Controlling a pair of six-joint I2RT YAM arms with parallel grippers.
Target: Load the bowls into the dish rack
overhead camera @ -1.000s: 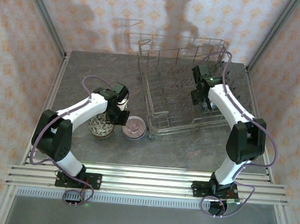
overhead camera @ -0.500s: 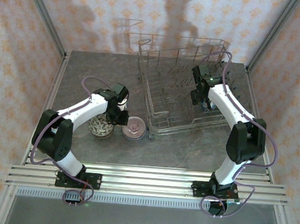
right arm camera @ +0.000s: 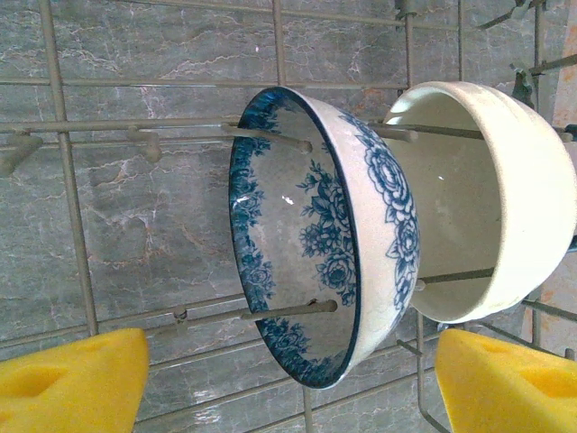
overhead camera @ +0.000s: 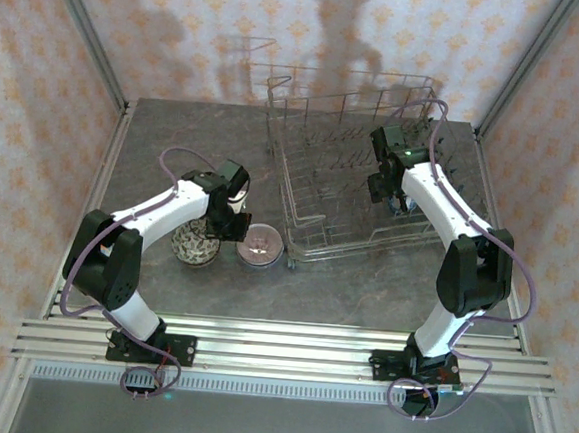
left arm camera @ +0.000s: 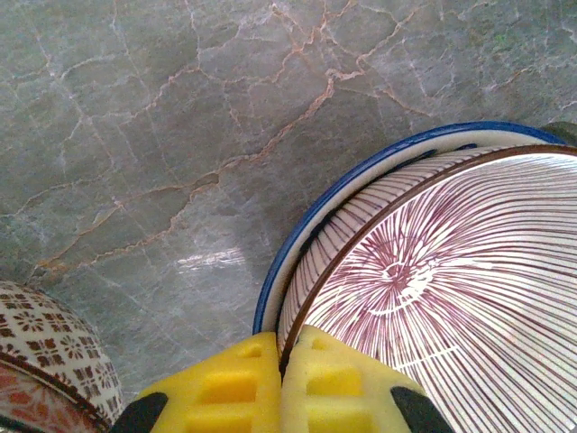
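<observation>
Left gripper (left arm camera: 281, 383): I pinch the striped bowl (left arm camera: 451, 298) by its rim, ready to lift.
Right gripper (right arm camera: 288, 379): spread; the blue bowl (right arm camera: 306, 225) stands propped in the rack (right arm camera: 70, 180).

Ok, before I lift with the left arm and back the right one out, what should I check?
1. Left gripper shut on the striped bowl's rim: ok.
2. Striped bowl free of the blue-rimmed bowl beneath: not ok, nested inside it.
3. Right gripper open, clear of the floral bowl: ok.
4. Floral bowl and cream bowl on edge between tines: ok.
5. Free tines in the dish rack: ok.
</observation>
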